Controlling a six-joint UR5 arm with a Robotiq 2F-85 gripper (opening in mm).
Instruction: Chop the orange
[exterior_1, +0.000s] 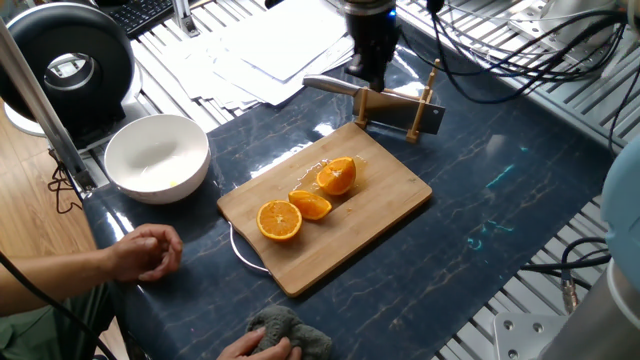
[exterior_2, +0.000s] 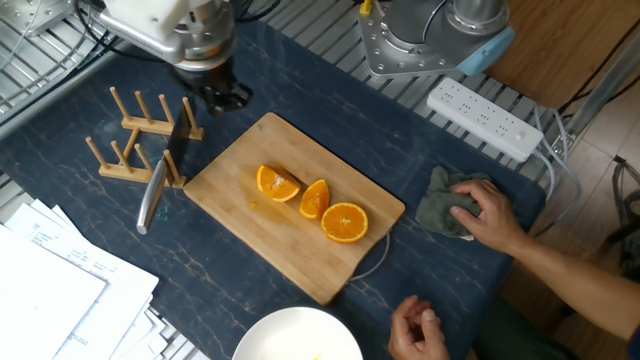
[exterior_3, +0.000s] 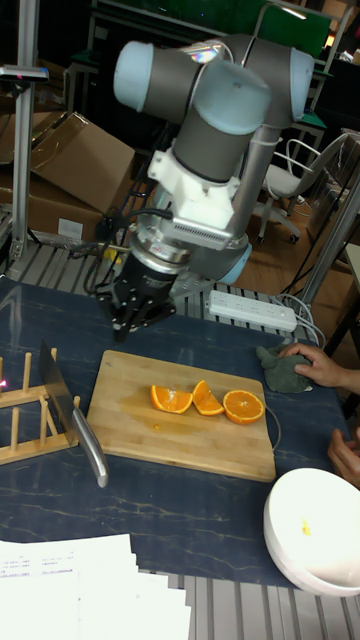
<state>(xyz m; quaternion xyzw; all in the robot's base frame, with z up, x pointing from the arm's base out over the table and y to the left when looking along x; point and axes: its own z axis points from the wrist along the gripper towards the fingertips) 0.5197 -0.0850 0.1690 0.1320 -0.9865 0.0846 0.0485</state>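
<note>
The orange (exterior_1: 337, 175) is a domed chunk with its peel on, lying on the bamboo cutting board (exterior_1: 385, 205) beside a slim wedge (exterior_1: 311, 205) and a round half (exterior_1: 280, 220). From the other side the orange (exterior_2: 277, 183) is the piece nearest the rack. A knife (exterior_2: 152, 195) rests in the wooden rack (exterior_2: 125, 150), handle sticking out. My gripper (exterior_2: 222, 95) hangs off the board's corner, just beside the knife's blade. It is closed, with nothing between its fingers. The tall view shows the gripper (exterior_3: 135, 315) above and left of the orange (exterior_3: 170, 398).
A white bowl (exterior_1: 157, 157) stands left of the board. A person's hands rest at the table's near edge, one (exterior_1: 145, 252) bare and one on a grey cloth (exterior_1: 290, 335). Papers (exterior_1: 265, 50) and a power strip (exterior_2: 485, 120) lie at the table's sides.
</note>
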